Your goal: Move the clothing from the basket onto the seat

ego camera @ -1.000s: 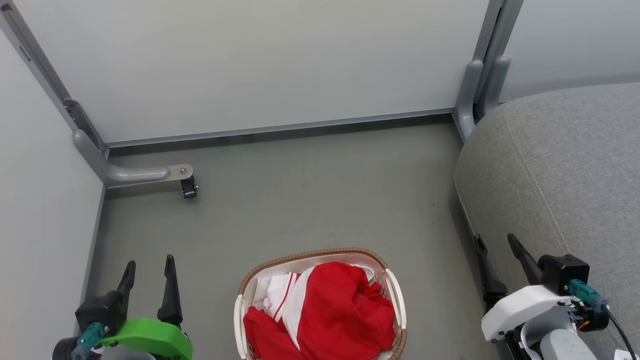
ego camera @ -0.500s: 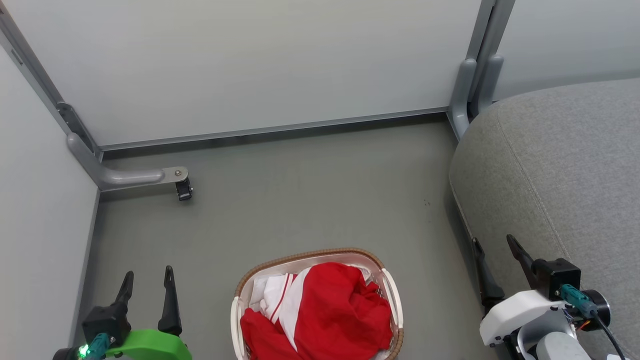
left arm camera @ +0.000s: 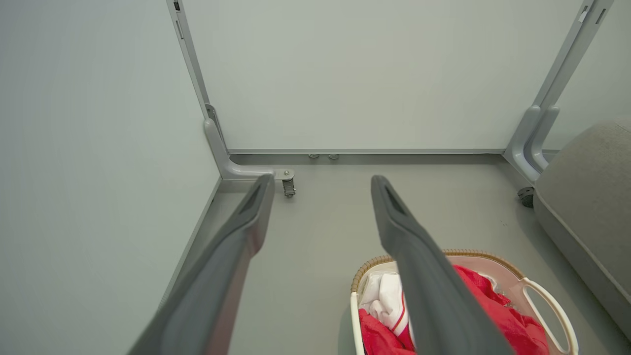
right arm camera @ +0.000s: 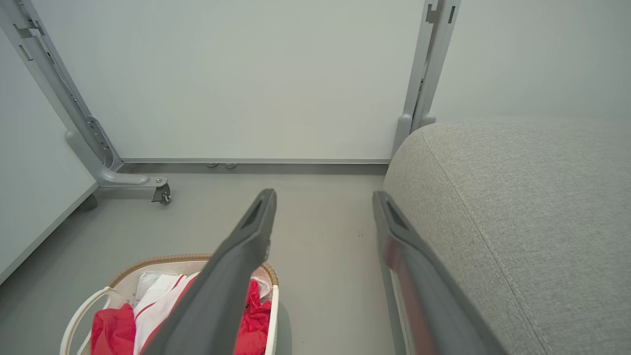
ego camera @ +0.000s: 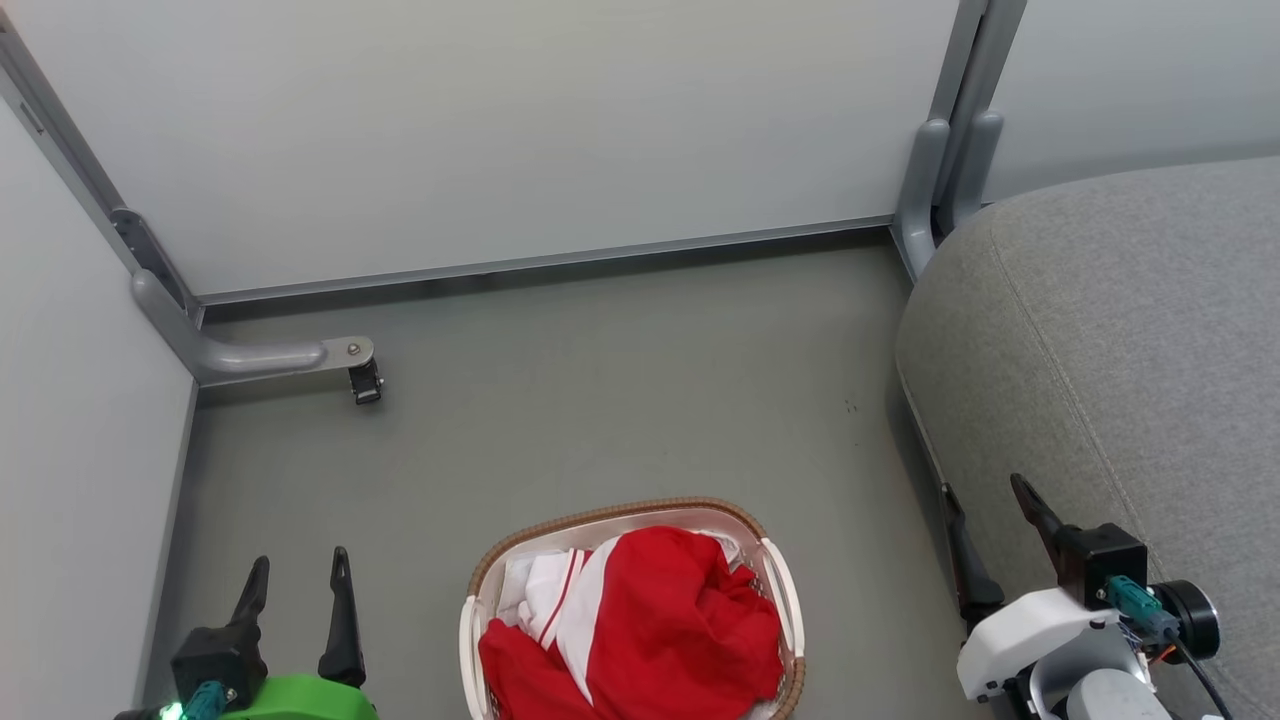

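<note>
Both sets of jaws stand spread and empty: the left gripper (ego camera: 298,565) hangs left of the basket (ego camera: 610,510), the right gripper (ego camera: 983,488) by the edge of the seat (ego camera: 1120,330). The clothing (ego camera: 660,620) lies heaped in the basket on the floor (ego camera: 620,380). A shallow pinch would likely lift one layer, trailing the rest over the rim, tipping the basket or dropping fabric short.

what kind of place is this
Probably a staged room corner in a test lab: pale partition panels on wheeled grey feet, and a grey seat near a laundry basket.
</note>
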Motion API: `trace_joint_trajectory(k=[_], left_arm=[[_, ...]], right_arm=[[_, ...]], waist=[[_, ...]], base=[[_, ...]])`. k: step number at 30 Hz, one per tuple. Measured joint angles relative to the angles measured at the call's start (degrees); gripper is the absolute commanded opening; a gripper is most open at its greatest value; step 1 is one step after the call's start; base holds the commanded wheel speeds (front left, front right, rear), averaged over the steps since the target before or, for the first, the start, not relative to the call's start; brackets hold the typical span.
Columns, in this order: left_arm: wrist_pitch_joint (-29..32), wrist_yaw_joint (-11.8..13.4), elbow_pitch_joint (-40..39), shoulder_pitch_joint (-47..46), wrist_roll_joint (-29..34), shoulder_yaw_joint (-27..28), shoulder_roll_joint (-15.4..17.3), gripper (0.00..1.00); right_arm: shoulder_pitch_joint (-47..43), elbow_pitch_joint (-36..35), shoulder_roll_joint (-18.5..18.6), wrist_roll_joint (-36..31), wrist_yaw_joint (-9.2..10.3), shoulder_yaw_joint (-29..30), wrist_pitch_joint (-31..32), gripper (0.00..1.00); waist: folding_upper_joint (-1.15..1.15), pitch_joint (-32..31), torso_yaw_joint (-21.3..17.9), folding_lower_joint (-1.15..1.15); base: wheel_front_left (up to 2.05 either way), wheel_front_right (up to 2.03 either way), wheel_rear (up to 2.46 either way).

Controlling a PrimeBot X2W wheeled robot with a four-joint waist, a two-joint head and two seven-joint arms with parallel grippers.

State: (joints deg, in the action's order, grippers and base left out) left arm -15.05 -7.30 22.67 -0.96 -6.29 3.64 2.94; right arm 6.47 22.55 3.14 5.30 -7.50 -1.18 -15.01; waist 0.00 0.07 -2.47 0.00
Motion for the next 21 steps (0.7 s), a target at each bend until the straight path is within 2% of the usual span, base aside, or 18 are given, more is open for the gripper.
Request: trace_joint_trajectory(k=[11,18,21], left_arm=[[-0.09,-0.09,0.32,0.35,-1.77,-2.56,-0.08,1.00],[-0.11,-0.10,0.80,-3.31,-3.18,-5.65,0.02,1.00],[-0.12,-0.10,2.16,-5.17,-3.61,-8.57,0.52,1.00]], right_arm=[[0.32,-0.37,-0.15,0.25,-0.01,-0.93,0.00,1.00],[4.27,-2.26,-0.24,0.30,-0.01,-1.59,-0.01,1.00],[5.89,-2.94,-0.25,0.89,-0.01,-2.14,-0.08,1.00]], waist=[[0.00,2.09,-1.20,0.00],[0.00,7.29,-2.52,0.00],[0.00,9.98,-3.24,0.00]], base=[[0.00,0.00,0.00],[0.00,0.00,0.00],[0.00,0.00,0.00]])
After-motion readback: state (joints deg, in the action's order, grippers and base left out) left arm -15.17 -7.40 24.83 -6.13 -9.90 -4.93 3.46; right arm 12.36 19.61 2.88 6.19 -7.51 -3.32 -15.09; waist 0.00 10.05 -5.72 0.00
